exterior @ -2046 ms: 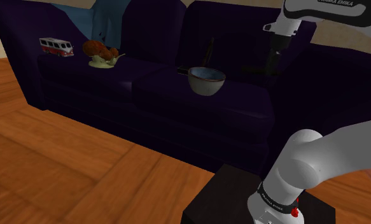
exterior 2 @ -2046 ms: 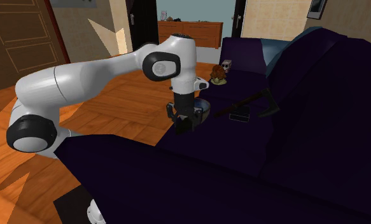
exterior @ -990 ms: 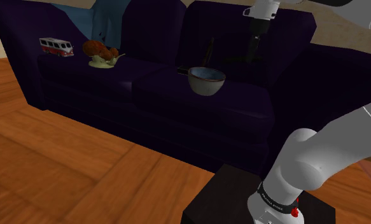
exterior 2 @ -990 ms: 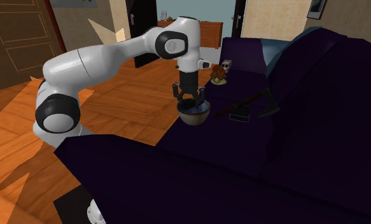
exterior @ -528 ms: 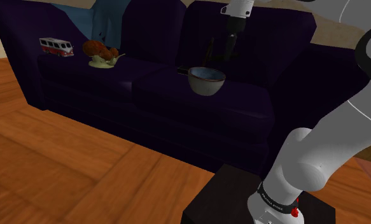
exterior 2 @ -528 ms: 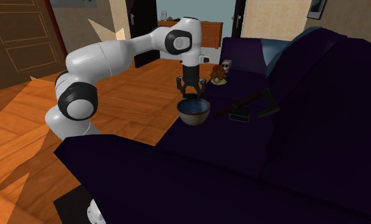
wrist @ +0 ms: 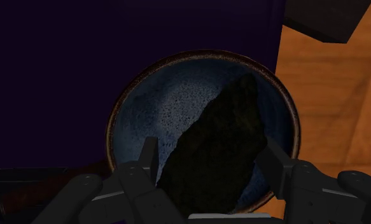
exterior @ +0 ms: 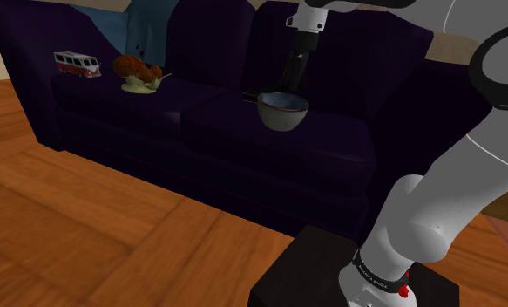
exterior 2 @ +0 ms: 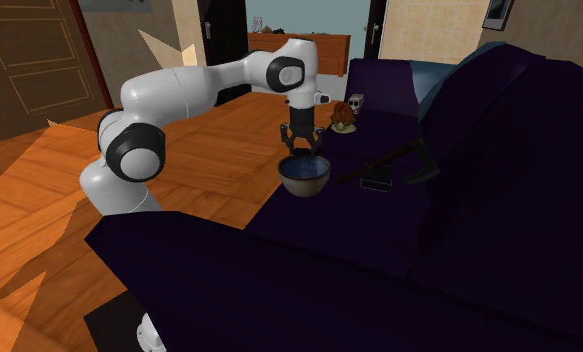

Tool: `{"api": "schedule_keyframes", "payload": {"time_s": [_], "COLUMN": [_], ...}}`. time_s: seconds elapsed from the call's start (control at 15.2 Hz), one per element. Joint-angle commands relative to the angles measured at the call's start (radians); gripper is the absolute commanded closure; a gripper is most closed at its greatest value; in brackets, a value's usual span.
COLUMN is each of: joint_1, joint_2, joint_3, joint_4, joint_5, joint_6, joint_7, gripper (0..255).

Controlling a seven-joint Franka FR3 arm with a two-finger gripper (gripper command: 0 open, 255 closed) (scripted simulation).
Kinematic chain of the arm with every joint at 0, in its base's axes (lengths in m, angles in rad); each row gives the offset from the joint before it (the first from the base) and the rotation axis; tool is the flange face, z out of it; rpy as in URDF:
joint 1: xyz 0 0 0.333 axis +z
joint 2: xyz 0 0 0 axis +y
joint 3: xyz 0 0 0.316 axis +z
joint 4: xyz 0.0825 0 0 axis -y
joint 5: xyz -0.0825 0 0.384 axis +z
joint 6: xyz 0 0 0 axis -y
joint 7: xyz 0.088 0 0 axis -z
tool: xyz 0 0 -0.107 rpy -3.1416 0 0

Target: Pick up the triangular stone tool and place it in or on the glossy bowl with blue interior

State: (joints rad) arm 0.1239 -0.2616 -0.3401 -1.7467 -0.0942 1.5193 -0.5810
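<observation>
Stone [wrist: 219,153], dark and wedge-shaped, sits clamped in my tool [wrist: 209,153]: one black finger presses each flank, and its narrow end points away from my palm. Straight beneath the tool, apart from the stone, lies the bowl [wrist: 155,108] with its speckled blue inside and brown rim. From the second exterior view my tool [exterior 2: 303,148] hangs just above the bowl [exterior 2: 306,178], which rests on the dark purple sofa [exterior 2: 479,200] seat near its front edge.
</observation>
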Motion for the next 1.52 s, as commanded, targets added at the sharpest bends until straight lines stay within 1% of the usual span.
{"api": "schedule_keyframes", "payload": {"time_s": [0.0,0.46,0.99,1.06,1.39,1.45], "joint_1": [-0.001,-0.004,-0.004,-0.004,-0.004,-0.002], "joint_2": [-0.006,-0.03,-0.03,-0.03,-0.03,-0.023], "joint_3": [0.0,-0.001,-0.001,-0.001,-0.001,0.0], "joint_4": [-0.033,-0.147,-0.147,-0.147,-0.147,-0.106], "joint_5": [-0.002,-0.01,-0.01,-0.01,-0.01,-0.007], "joint_6": [0.028,0.119,0.119,0.119,0.119,0.085], "joint_7": [0.003,0.01,0.01,0.01,0.01,0.008], "gripper": [255,255,255,0,0,0]}}
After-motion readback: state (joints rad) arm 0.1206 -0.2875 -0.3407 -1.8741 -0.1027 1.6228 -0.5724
